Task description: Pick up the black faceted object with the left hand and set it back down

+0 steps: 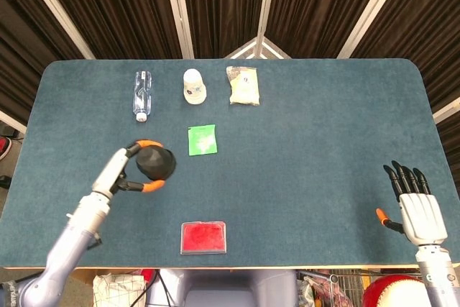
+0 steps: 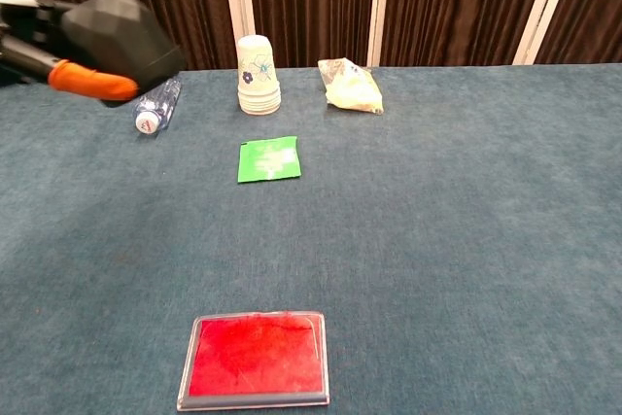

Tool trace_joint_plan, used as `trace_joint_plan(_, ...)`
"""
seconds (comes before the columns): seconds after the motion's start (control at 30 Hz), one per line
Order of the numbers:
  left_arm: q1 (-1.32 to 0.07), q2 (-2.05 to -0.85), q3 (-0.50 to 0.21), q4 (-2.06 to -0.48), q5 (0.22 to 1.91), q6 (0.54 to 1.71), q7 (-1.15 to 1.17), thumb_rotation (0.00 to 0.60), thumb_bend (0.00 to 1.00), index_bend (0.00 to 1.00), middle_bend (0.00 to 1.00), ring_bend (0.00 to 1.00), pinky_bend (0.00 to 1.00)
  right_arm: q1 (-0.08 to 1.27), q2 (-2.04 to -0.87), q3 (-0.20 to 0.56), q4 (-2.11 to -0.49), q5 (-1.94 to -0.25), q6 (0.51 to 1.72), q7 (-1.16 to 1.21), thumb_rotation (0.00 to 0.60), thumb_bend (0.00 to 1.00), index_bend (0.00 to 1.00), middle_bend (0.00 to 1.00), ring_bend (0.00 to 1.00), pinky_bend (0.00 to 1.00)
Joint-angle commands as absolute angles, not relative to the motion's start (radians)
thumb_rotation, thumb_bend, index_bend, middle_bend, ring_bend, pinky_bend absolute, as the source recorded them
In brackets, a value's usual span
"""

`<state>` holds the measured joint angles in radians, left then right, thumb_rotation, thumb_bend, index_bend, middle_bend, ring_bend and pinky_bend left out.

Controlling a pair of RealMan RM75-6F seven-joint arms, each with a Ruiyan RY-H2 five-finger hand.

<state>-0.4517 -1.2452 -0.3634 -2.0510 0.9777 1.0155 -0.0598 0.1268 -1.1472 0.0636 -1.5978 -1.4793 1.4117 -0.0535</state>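
Looking down in the head view, the left robot hand (image 1: 128,169) grips one black faceted object (image 1: 155,162) between orange-tipped fingers (image 1: 150,186), clamped around it from above and below in the picture. It appears to be held above the blue-green carpeted bench (image 1: 316,127) rather than lying on it. Beyond this robot hand, toward the far edge, lies one clear plastic bottle (image 1: 142,94) on its side. One stack of white paper cups (image 1: 193,85) and one pale yellow crinkled packet (image 1: 243,85) sit further to its right along the same far row. One flat green sachet (image 1: 202,139) lies just beside the black object, on its right. One red flat pad in a clear case (image 1: 203,237) lies nearer the front edge, to the right of the left forearm. The right robot hand (image 1: 417,203) rests well apart at the opposite end of the bench, fingers spread and holding nothing.

In the chest view, the left robot hand (image 2: 39,36) shows only partly at the upper left corner, holding the black faceted object (image 2: 121,31) clear of the bench (image 2: 466,240). The bottle (image 2: 155,104) lies just below and behind it, the cups (image 2: 258,75) and packet (image 2: 352,86) off to its right. The sachet (image 2: 268,158) and red pad (image 2: 255,361) lie lower down and nearer the camera. The right robot hand does not show here.
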Motion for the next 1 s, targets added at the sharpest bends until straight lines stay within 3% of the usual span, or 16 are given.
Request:
trace_joint_plan(0.03,-0.448,-1.449,-0.231,-1.722,1.456,1.365,0.347,0.600,0.51,0.40,0.50,0.09,0.02,0.128,-1.152,0.062,-1.596,-1.481,1.410,-0.054,0.600,0.29,0.05,0.02,0.06,0.01)
trace_joint_plan(0.1,-0.456,-1.526,-0.202,-1.553,1.618,1.480,0.465,0.600,0.51,0.40,0.51,0.11,0.02,0.129,-1.157,0.061,-1.594,-1.481,1.408,-0.057,0.600,0.29,0.05,0.02,0.06,0.01)
trace_joint_plan(0.2,-0.472,-1.564,-0.182,-1.428,1.729,1.540,0.537,0.600,0.51,0.40,0.52,0.13,0.05,0.130,-1.164,0.059,-1.593,-1.481,1.405,-0.062,0.600,0.29,0.05,0.02,0.06,0.01)
trace_joint_plan(0.3,-0.438,-1.561,-0.159,-1.582,1.588,1.461,0.396,0.600,0.52,0.40,0.51,0.13,0.07,0.132,-1.158,0.067,-1.597,-1.480,1.412,-0.058,0.600,0.29,0.05,0.02,0.06,0.01)
trace_joint_plan(0.37,-0.413,-1.500,-0.158,-1.829,1.373,1.325,0.232,0.600,0.53,0.40,0.50,0.12,0.07,0.127,-1.139,0.062,-1.602,-1.485,1.414,-0.041,0.600,0.29,0.05,0.02,0.06,0.01)
trace_joint_plan(0.43,-0.426,-1.321,-0.209,-2.138,1.038,1.073,-0.046,0.600,0.53,0.40,0.49,0.12,0.07,0.126,-1.132,0.060,-1.607,-1.488,1.413,-0.035,0.600,0.28,0.05,0.02,0.06,0.01)
trace_joint_plan(0.5,-0.471,-1.158,-0.284,-2.231,0.798,0.859,-0.230,0.600,0.53,0.40,0.47,0.12,0.07,0.128,-1.133,0.059,-1.605,-1.488,1.409,-0.037,0.600,0.28,0.05,0.02,0.06,0.01)
trace_joint_plan(0.57,-0.515,-1.048,-0.343,-2.226,0.656,0.666,-0.367,0.600,0.53,0.40,0.46,0.12,0.08,0.129,-1.135,0.058,-1.605,-1.489,1.407,-0.037,0.600,0.29,0.05,0.02,0.06,0.01)
trace_joint_plan(0.63,-0.539,-0.993,-0.363,-2.187,0.636,0.556,-0.406,0.600,0.53,0.40,0.47,0.12,0.08,0.130,-1.135,0.057,-1.605,-1.490,1.406,-0.037,0.600,0.29,0.05,0.02,0.06,0.01)
trace_joint_plan(0.67,-0.540,-0.989,-0.359,-2.168,0.676,0.557,-0.385,0.600,0.53,0.40,0.47,0.12,0.08,0.130,-1.136,0.057,-1.605,-1.491,1.407,-0.038,0.600,0.29,0.05,0.02,0.06,0.01)
trace_joint_plan(0.73,-0.521,-1.026,-0.331,-2.144,0.809,0.662,-0.289,0.600,0.54,0.40,0.47,0.12,0.08,0.129,-1.136,0.057,-1.605,-1.490,1.408,-0.039,0.600,0.29,0.05,0.02,0.06,0.01)
trace_joint_plan(0.83,-0.463,-1.188,-0.250,-2.023,1.171,0.986,-0.014,0.600,0.54,0.39,0.47,0.12,0.08,0.134,-1.138,0.061,-1.601,-1.485,1.402,-0.040,0.600,0.29,0.05,0.02,0.06,0.01)
trace_joint_plan(0.9,-0.430,-1.374,-0.205,-1.768,1.518,1.292,0.240,0.600,0.54,0.39,0.48,0.12,0.08,0.135,-1.139,0.061,-1.601,-1.485,1.401,-0.040,0.600,0.29,0.05,0.02,0.06,0.01)
trace_joint_plan(1.0,-0.445,-1.551,-0.206,-1.429,1.782,1.547,0.306,0.600,0.54,0.40,0.49,0.12,0.08,0.131,-1.140,0.057,-1.601,-1.489,1.405,-0.040,0.600,0.29,0.05,0.02,0.06,0.01)
